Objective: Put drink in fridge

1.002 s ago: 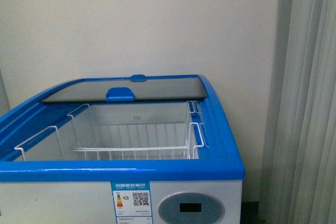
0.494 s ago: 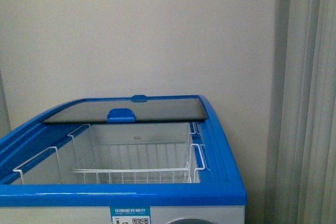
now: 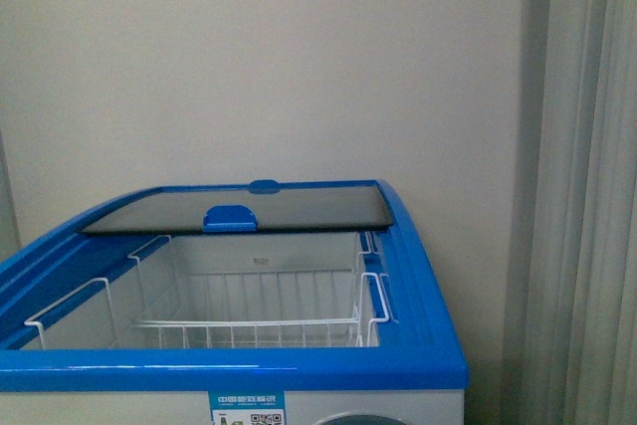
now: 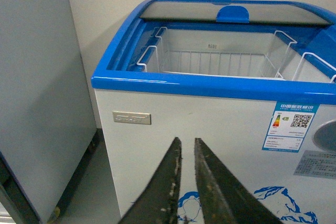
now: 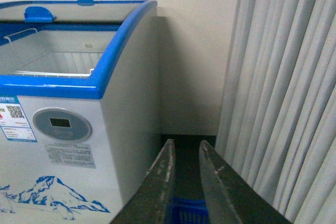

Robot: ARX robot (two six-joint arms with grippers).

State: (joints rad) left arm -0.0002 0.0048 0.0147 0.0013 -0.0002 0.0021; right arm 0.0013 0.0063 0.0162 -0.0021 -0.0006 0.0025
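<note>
The chest freezer (image 3: 299,370) stands ahead of both end effectors with its glass sliding lid (image 3: 239,208) pushed back and the wire basket (image 3: 249,330) exposed. The left end effector (image 4: 187,148) and right end effector (image 5: 186,150) each show fingers nearly together, holding nothing. No drink bottle is visible, so the fetching step seems pending: locate and grasp it first.

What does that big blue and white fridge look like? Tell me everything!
The fridge is a white chest with a shiny blue rim on top. Its curved glass lid, with a blue handle, is slid to the back, so the top is open. Inside hangs a white wire basket, which looks empty. The front has a grey oval display, stickers and blue mountain pictures. It stands on the floor against the wall, beside a curtain.
</note>
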